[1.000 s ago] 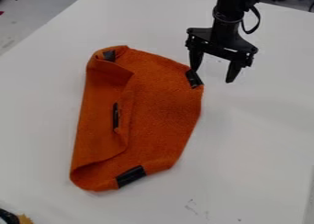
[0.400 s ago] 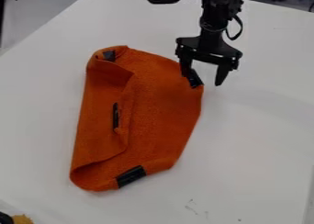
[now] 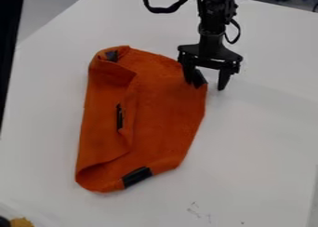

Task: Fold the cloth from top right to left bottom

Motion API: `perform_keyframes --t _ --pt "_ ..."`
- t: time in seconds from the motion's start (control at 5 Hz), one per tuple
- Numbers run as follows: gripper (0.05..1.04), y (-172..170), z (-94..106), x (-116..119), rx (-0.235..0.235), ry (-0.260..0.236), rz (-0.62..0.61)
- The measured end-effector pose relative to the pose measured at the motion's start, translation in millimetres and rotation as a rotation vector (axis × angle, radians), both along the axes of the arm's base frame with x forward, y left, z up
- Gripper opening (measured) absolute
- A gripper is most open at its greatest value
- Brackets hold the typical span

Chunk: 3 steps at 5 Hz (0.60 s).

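**Before you lift, seat the corner (image 3: pixel 200 82) well in the end effector (image 3: pixel 208 85)**

As the orange cloth (image 3: pixel 164 105) lies on the desk (image 3: pixel 255 151), its left side is turned inward in a loose flap (image 3: pixel 102 123), with a dark patch (image 3: pixel 112 56) near the top and a rounded curl at the bottom left. That lower left is your likely target, so plan to lay the corner over the flap without pushing it along.

Near the middle, a dark strip (image 3: pixel 119 116) shows beside the flap's edge; carry the corner high enough to pass over it. Farther right along the bottom, a second dark patch (image 3: pixel 136 176) marks the near edge, a handy guide for your diagonal.

At the upper right, your end effector is open, its fingers (image 3: pixel 223 79) parted: one is over the cloth's corner, the other just off its edge. I judge the step to be the grasp. Get the tips low enough to take the fabric itself, then close gently. If you pinch too shallowly, the corner may slip out. Once it's held, raise it modestly, sweep towards the bottom left at an even pace, and lower it before you release.
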State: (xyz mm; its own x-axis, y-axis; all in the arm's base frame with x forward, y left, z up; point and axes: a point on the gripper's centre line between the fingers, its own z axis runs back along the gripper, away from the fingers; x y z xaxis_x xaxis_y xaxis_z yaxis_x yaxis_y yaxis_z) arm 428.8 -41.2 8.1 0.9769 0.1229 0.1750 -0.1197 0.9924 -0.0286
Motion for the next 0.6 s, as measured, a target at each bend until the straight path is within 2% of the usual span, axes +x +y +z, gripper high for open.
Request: perform_keyframes --t 0.2,0.4,0.6 --pt "0.736 4.0 -1.5 1.0 -0.020 0.003 0.015" --pt "0.471 4.4 -1.7 2.0 -0.021 0.002 0.015" --pt "0.301 4.8 -0.8 6.2 -0.028 -0.005 0.007"
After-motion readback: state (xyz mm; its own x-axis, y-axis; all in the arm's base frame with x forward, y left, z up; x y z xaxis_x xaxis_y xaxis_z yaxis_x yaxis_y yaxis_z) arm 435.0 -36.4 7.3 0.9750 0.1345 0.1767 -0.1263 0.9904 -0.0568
